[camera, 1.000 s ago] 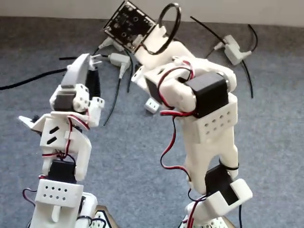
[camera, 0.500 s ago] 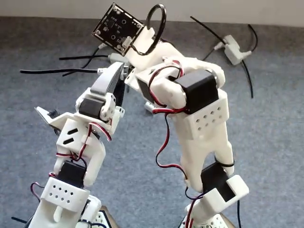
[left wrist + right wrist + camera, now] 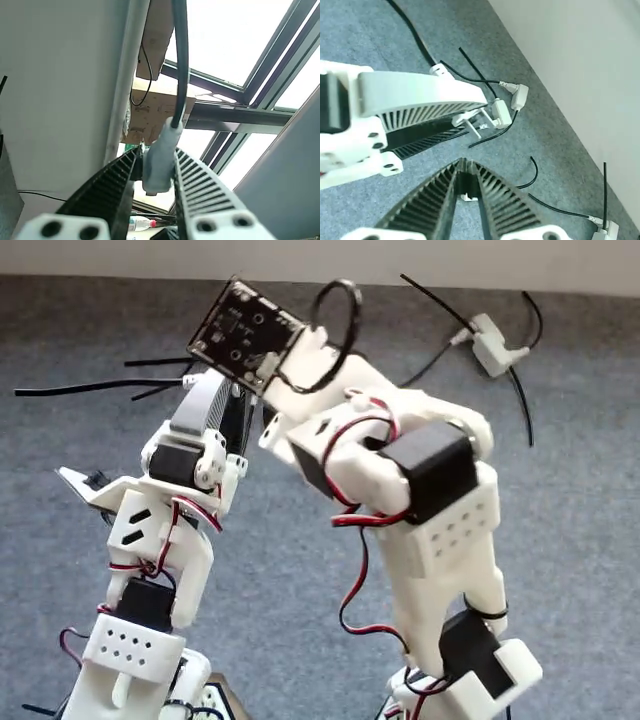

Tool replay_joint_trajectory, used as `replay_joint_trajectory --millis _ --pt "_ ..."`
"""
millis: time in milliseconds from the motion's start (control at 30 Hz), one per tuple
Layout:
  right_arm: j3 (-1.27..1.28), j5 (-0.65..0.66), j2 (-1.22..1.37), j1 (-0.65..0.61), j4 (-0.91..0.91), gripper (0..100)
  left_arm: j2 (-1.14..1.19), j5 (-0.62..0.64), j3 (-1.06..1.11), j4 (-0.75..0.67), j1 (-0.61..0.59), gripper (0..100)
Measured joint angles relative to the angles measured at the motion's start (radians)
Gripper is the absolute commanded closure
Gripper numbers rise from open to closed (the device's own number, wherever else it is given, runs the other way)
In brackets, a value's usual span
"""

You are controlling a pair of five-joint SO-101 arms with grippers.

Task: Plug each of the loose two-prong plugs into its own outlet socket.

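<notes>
My left gripper [image 3: 156, 152] is shut on a white two-prong plug [image 3: 159, 165]. It holds the plug up in the air, and the black cord [image 3: 180, 60] runs away from the tips. From above, this gripper [image 3: 205, 400] stands beside the right arm, with the plug's cord [image 3: 80, 388] trailing off to the left. The right wrist view shows the same plug [image 3: 499, 114] with its prongs pointing out past the tips of the left fingers [image 3: 420, 92]. My right gripper [image 3: 464, 166] hangs over the carpet just short of it, shut with nothing held. A white outlet socket [image 3: 488, 343] lies at the far right.
A second white plug [image 3: 518, 94] lies on the grey carpet [image 3: 560, 500] beyond the held one. A small white piece [image 3: 465, 198] shows on the carpet under my right fingers. Loose black cords [image 3: 520, 400] cross the far carpet. A pale wall [image 3: 580, 60] bounds the back.
The left gripper swung right and then back left with the plug, dragging its cord along. The right arm shifted and rose a little, and its wrist moved left.
</notes>
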Motion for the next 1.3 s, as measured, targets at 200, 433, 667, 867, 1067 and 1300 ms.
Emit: replay_joint_trajectory --millis 200,433,667,867,1067,1300 --pt "0.000 0.000 0.066 -0.003 -0.008 99.0 0.000 0.000 0.000 -0.003 0.000 99" --pt "0.005 0.002 0.084 0.035 -0.048 99.0 0.000 0.000 0.026 -0.003 0.038 99" --pt "0.006 0.005 0.084 0.058 -0.063 99.0 0.000 -0.006 0.049 -0.017 0.123 99" --pt "0.006 0.006 0.081 0.066 -0.061 99.0 0.000 -0.103 0.049 -0.018 0.180 99" --pt "0.017 0.006 0.086 0.123 -0.106 99.0 -0.003 -0.123 0.075 -0.021 0.235 99" --pt "0.012 0.002 0.086 0.158 -0.155 99.0 -0.006 -0.120 0.095 -0.015 0.321 99"
